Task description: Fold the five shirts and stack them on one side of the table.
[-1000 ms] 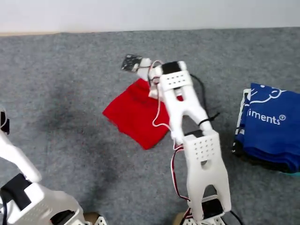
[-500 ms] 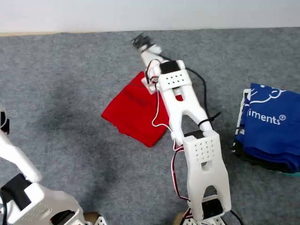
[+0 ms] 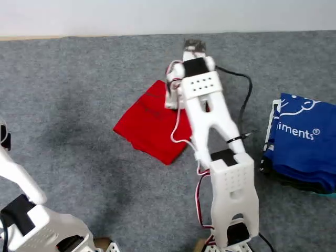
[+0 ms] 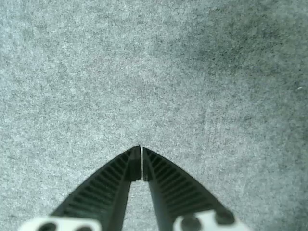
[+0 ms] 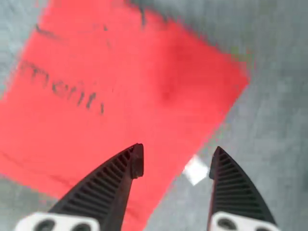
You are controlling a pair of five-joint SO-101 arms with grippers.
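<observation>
Grey felt tabletop point(image 3: 79, 94) at the near-left corner, and the left gripper point(image 4: 142, 163) hung over it, tips pinched together on nothing. Mid-table lay the red shirt point(image 3: 149, 126), a soft folded square, slightly rumpled. The right gripper point(image 5: 175, 163) hovered at its right edge, spread wide and empty. At the right edge sat the blue-topped stack point(image 3: 302, 142). The risk, I'd say: nipping just 1 layer would peel that fold open.
</observation>
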